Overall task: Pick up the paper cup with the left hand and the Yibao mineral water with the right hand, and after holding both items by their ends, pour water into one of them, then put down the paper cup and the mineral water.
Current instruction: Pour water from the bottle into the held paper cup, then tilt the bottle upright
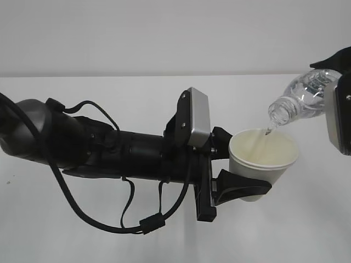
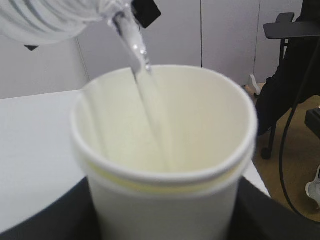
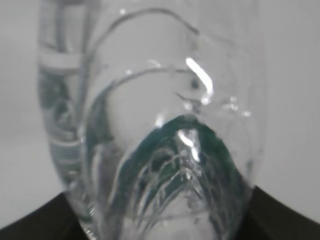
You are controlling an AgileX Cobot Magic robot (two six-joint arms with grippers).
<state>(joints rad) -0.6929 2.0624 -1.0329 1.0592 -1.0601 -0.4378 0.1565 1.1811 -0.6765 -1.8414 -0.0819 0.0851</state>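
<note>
Exterior view: a small white tapered paper cup (image 1: 263, 156) is clamped above the worktop (image 1: 307, 230) by the left black end effector (image 1: 233, 164). A clear ribbed plastic bottle (image 1: 299, 98), gripped by the right end effector (image 1: 337, 104), is tilted and pouring; drift would likely cause spillage past the rim.

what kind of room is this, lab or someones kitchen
Probably a lab or office test room, not a kitchen: a plain white table against a bare pale wall, and in the left wrist view a black chair on a wood-toned floor with cables hanging.
</note>
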